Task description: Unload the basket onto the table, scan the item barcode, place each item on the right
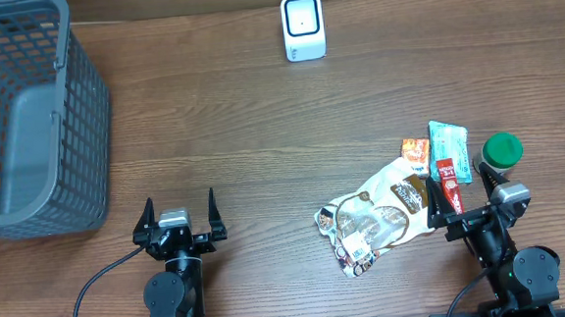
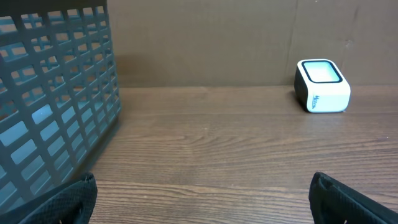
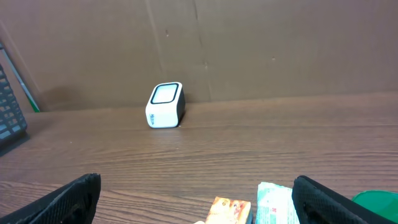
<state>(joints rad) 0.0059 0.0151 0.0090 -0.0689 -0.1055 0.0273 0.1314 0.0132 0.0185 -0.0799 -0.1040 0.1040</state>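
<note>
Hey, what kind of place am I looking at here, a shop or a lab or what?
Probably a mock shop checkout set up on a wooden table, not a real store: a small white barcode scanner, a grey shopping basket and a pile of packaged snacks.

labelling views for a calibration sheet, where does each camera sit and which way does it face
Overhead: above the table, looking straight down; left gripper and right gripper at bottom edge.
Left wrist: low, facing the far wall past the basket; own fingertips in bottom corners.
Right wrist: low, facing that wall over snack packets; own fingertips in bottom corners.
Shared: all three see the white scanner.
</note>
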